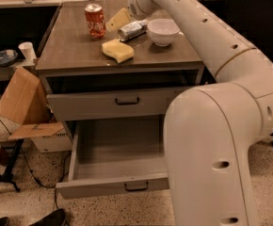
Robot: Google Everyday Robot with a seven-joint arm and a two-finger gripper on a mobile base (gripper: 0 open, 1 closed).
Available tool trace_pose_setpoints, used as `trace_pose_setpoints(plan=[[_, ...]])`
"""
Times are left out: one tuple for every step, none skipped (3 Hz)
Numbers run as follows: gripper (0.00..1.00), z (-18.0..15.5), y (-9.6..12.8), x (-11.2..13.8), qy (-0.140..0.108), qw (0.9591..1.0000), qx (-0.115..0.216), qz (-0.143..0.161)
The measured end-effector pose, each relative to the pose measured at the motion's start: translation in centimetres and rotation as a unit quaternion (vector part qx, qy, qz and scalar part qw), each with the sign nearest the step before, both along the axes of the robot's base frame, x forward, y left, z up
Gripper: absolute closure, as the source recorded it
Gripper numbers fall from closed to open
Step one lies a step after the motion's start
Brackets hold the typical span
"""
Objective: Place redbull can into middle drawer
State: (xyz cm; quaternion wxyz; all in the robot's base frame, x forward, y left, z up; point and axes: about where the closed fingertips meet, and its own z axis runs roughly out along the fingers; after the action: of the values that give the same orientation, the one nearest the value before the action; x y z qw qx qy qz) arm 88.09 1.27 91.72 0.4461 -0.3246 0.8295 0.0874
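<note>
In the camera view the tool hangs over the back of the counter, just beside the left end of the redbull can. I cannot tell if it is spread or pressed together. The can lies on its side between the red soda can and the white bowl. Below, the middle drawer is pulled out.

Redbull can silvery-grey; middle drawer plain grey. Gripper, pale yellow, sits between that can and the red-orange soda can. Bowl white.
</note>
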Motion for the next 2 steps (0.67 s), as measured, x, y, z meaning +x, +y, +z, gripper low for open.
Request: trace_pose_setpoints(plan=[[0.00,-1.01,0.88,0.92,-0.001,0.9999,0.003,-0.016],[0.00,-1.61,1.05,1.76,-0.005,0.9994,0.002,-0.034]])
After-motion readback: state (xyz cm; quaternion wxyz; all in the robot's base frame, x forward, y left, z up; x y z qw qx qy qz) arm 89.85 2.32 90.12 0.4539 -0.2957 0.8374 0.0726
